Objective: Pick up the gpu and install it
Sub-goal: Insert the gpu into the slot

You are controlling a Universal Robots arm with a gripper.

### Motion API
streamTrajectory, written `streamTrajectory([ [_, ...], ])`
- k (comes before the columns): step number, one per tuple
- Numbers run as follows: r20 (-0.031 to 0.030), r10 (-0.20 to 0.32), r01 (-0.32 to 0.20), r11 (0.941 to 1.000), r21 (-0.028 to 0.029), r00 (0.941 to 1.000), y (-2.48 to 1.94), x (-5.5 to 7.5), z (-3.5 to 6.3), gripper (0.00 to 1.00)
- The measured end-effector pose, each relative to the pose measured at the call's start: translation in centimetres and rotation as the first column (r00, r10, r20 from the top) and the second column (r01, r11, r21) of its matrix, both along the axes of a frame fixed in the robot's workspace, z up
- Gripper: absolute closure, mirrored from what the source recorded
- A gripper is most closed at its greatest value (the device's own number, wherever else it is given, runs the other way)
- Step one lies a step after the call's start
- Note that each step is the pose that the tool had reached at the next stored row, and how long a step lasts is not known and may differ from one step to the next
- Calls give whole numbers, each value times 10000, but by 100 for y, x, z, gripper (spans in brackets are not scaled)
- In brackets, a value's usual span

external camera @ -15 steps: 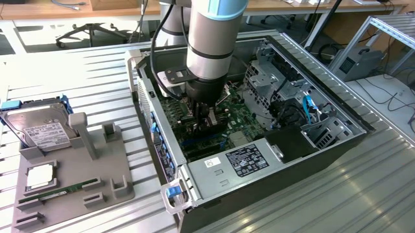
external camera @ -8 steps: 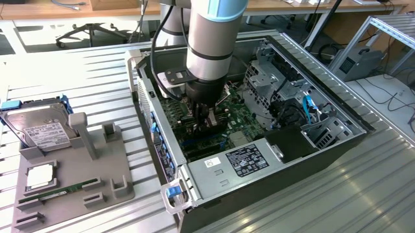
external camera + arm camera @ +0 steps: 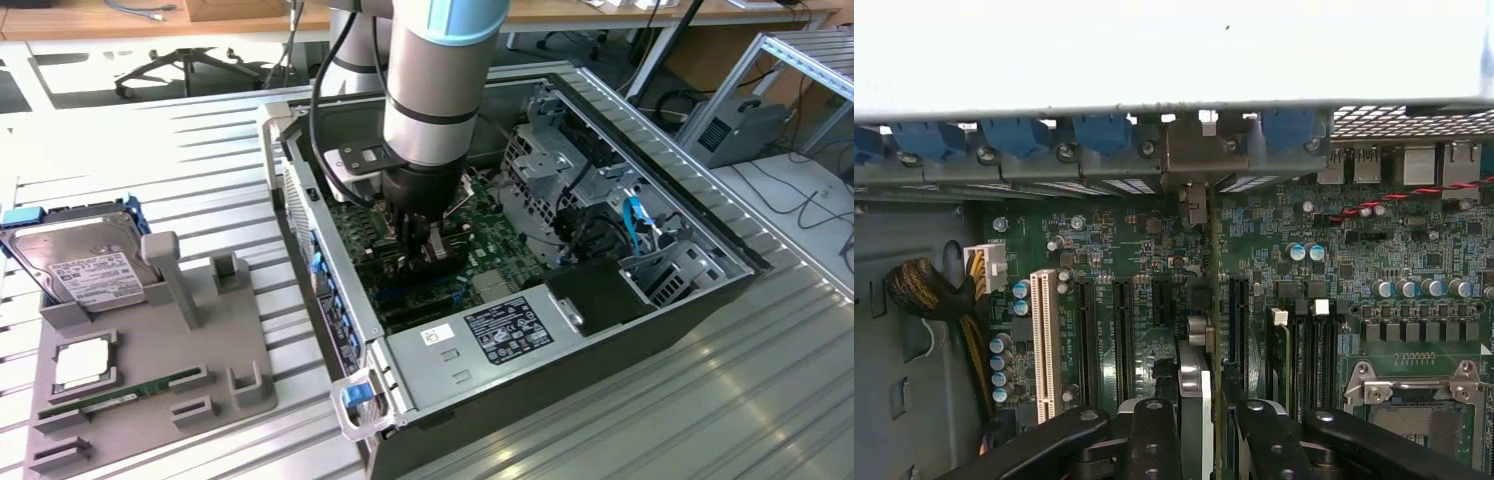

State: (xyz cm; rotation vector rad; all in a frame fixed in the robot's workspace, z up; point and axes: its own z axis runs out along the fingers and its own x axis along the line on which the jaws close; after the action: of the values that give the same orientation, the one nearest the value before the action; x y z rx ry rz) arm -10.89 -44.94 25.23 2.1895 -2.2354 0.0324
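The open computer case [image 3: 667, 300] lies on its side, and my gripper [image 3: 430, 258] reaches down into it over the green motherboard [image 3: 487, 240]. In the wrist view my gripper [image 3: 1204, 425] is shut on the gpu [image 3: 1196, 375], a thin card seen edge-on between the black fingers [image 3: 1154, 440]. The card stands upright over the row of black expansion slots [image 3: 1122, 330]. Its silver bracket end [image 3: 1196, 160] sits against the case's rear slot panel. I cannot tell whether its lower edge is seated in a slot.
A white slot [image 3: 1044, 340], a cable bundle [image 3: 924, 290] and the processor socket [image 3: 1414, 400] flank the card. Blue latches [image 3: 1014, 135] line the rear panel. Outside the case, a grey holder [image 3: 200, 370] carries a hard drive [image 3: 87, 270], a processor chip [image 3: 83, 362] and a RAM stick [image 3: 120, 397].
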Motion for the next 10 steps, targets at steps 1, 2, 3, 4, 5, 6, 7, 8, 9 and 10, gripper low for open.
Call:
streamTrajectory([
  [1,0,0,0,10000,0,10000,0,0,-1,73],
  [2,0,0,0,10000,0,10000,0,0,-4,73],
  [3,1,0,0,10000,-1,10000,0,-1,-8,73],
  [4,0,1,-1,10000,-2,10000,0,-2,-12,73],
  [5,0,1,-1,10000,-1,10000,0,-3,-16,73],
  [6,5,1,-1,10000,6,10000,0,-2,-23,73],
  [7,1,-1,1,10000,7,10000,1,-4,-23,73],
  [8,2,-1,1,10000,6,10000,1,-4,-23,73],
  [9,3,-1,1,10000,5,10000,1,-3,-23,73],
  [10,1,-1,1,10000,2,10000,1,-4,-22,73],
])
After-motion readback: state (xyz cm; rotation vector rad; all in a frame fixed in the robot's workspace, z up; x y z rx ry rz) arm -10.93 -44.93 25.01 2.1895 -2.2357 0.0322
